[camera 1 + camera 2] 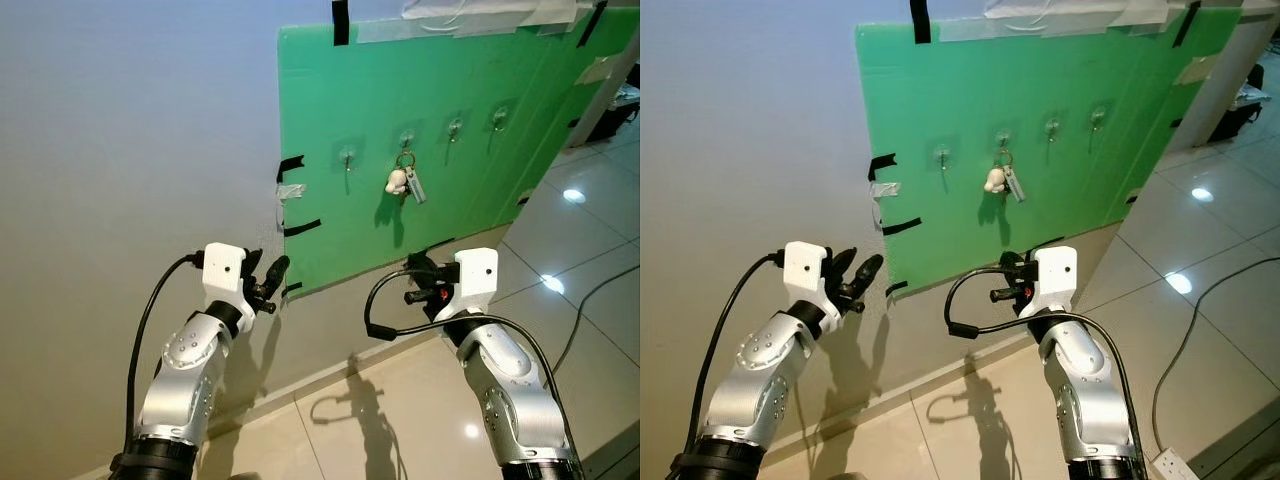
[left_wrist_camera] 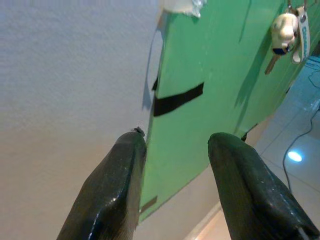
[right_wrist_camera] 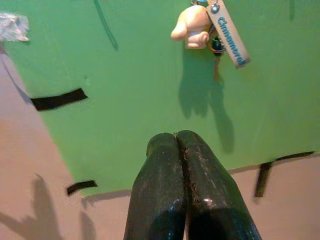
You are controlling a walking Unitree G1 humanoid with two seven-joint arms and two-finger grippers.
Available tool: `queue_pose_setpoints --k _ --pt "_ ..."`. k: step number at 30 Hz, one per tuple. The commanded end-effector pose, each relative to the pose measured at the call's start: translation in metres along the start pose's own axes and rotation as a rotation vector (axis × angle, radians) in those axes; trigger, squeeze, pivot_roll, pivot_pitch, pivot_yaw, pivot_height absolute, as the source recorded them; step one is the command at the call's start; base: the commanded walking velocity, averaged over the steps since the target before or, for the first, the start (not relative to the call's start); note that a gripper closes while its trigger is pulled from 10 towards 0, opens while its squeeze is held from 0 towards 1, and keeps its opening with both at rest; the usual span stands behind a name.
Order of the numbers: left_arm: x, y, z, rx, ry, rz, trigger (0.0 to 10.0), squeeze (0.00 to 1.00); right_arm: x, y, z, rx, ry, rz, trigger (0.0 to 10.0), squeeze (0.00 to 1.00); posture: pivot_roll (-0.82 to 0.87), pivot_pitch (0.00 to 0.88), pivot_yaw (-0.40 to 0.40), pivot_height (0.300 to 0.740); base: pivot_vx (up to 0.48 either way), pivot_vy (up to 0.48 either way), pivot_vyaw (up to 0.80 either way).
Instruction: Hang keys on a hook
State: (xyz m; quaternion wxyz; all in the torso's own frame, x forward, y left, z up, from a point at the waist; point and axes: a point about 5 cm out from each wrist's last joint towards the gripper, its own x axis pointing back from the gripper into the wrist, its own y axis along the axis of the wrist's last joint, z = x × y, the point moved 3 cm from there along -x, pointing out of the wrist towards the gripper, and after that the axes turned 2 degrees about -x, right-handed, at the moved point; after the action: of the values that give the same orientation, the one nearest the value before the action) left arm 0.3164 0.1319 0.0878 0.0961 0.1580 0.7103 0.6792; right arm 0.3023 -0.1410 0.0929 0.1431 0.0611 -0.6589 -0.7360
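Note:
A bunch of keys (image 1: 404, 182) with a cream figure charm and a grey tag hangs from the second of several clear hooks (image 1: 406, 138) on a green board (image 1: 340, 100) taped to the wall. In the right wrist view the keys (image 3: 210, 27) hang above the fingertips. My right gripper (image 1: 413, 282) is shut and empty, held below the keys and clear of the board. My left gripper (image 1: 272, 279) is open and empty, near the board's lower left corner, beside the grey wall.
Black tape strips (image 1: 300, 228) hold the board's left edge. A glossy tiled floor (image 1: 560, 250) runs off to the right, with a cable (image 1: 600, 300) across it. A pale grey pillar shows at the far right, beyond the board.

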Motion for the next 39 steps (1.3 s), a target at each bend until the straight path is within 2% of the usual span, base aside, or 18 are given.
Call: queue_pose_setpoints --k 1,6,7,9,10,11,13,16,17,18,22,24,27,28,29,31,36,39 --pt "-0.001 0.003 0.004 -0.011 0.017 -0.008 10.0 0.0 -0.003 0.006 0.001 0.093 0.012 -0.017 0.0 0.0 -0.01 0.0 0.021 0.74 0.0 0.0 0.0" --pt "0.0 0.004 0.008 -0.019 0.04 -0.01 10.0 0.0 -0.004 0.026 0.007 0.217 0.13 -0.07 0.0 0.0 -0.01 0.0 0.018 0.74 0.0 0.0 0.0" --pt "0.0 0.003 0.009 -0.041 0.043 -0.009 10.0 0.0 -0.006 0.037 0.003 0.31 0.159 -0.096 0.0 0.0 -0.01 0.0 0.013 0.74 0.0 0.0 0.0" --pt "0.0 0.003 0.009 -0.063 0.055 -0.014 10.0 0.0 -0.009 0.055 -0.006 0.387 0.134 -0.143 0.0 0.0 -0.01 0.0 0.002 0.74 0.0 0.0 0.0" --pt "0.0 0.003 0.009 -0.063 0.055 -0.014 10.0 0.0 -0.009 0.055 -0.006 0.387 0.134 -0.143 0.0 0.0 -0.01 0.0 0.002 0.74 0.0 0.0 0.0" --pt "-0.001 0.005 0.01 -0.071 0.076 -0.031 10.0 0.0 -0.013 0.072 -0.018 0.411 0.056 -0.209 0.0 0.0 0.0 0.0 -0.012 0.74 0.0 0.0 0.0" --pt "-0.003 0.007 0.011 -0.069 0.1 -0.052 10.0 0.0 -0.015 0.08 -0.025 0.453 -0.017 -0.253 0.0 0.0 0.0 0.0 -0.02 0.74 0.0 0.0 0.0" --pt "-0.004 0.011 0.009 -0.053 0.132 -0.087 10.0 0.0 -0.015 0.088 -0.024 0.573 -0.088 -0.342 0.0 0.0 0.0 0.0 -0.028 0.74 0.0 0.0 0.0" --pt "-0.004 0.011 0.009 -0.053 0.132 -0.087 10.0 0.0 -0.015 0.088 -0.024 0.573 -0.088 -0.342 0.0 0.0 0.0 0.0 -0.028 0.74 0.0 0.0 0.0" --pt "-0.005 0.013 0.005 -0.058 0.125 -0.101 10.0 0.0 -0.014 0.09 -0.014 0.654 -0.081 -0.398 0.0 0.0 0.01 0.0 -0.028 0.74 0.0 0.0 0.0" --pt "-0.005 0.013 -0.003 -0.082 0.093 -0.112 10.0 0.0 -0.012 0.083 0.004 0.777 0.014 -0.434 0.0 0.0 0.01 0.0 -0.018 0.74 0.0 0.0 0.0" --pt "-0.006 0.012 -0.003 -0.078 0.079 -0.106 10.0 0.0 -0.013 0.076 0.005 0.748 0.06 -0.395 0.0 0.0 0.0 0.0 -0.014 0.74 0.0 0.0 0.0" --pt "-0.007 0.013 -0.006 -0.085 0.056 -0.107 10.0 0.0 -0.011 0.078 0.001 0.775 0.074 -0.396 0.0 0.0 -0.02 0.0 -0.002 0.74 0.0 0.0 0.0" --pt "-0.008 0.013 -0.007 -0.091 0.05 -0.107 10.0 0.0 -0.01 0.08 0.0 0.818 0.073 -0.407 0.0 0.0 -0.02 0.0 0.001 0.74 0.0 0.0 0.0" --pt "-0.012 0.013 -0.006 -0.09 0.047 -0.106 10.0 0.0 -0.009 0.084 -0.001 0.952 0.09 -0.426 0.0 0.0 -0.04 0.0 0.013 0.74 0.0 0.0 0.0" --pt "-0.015 0.014 -0.008 -0.091 0.038 -0.109 10.0 0.0 -0.007 0.087 -0.002 1.093 0.102 -0.445 0.0 0.0 -0.05 0.0 0.021 0.74 0.0 0.0 0.0" --pt "-0.022 0.019 -0.012 -0.106 0.004 -0.12 10.0 0.0 -0.006 0.097 -0.008 1.222 0.122 -0.454 0.0 0.0 -0.07 0.0 0.033 0.74 0.0 0.0 0.0" --pt "-0.022 0.02 -0.009 -0.111 0.004 -0.119 10.0 0.0 -0.003 0.104 -0.007 1.363 0.16 -0.464 0.0 0.0 -0.09 0.0 0.038 0.74 0.0 0.0 0.0"
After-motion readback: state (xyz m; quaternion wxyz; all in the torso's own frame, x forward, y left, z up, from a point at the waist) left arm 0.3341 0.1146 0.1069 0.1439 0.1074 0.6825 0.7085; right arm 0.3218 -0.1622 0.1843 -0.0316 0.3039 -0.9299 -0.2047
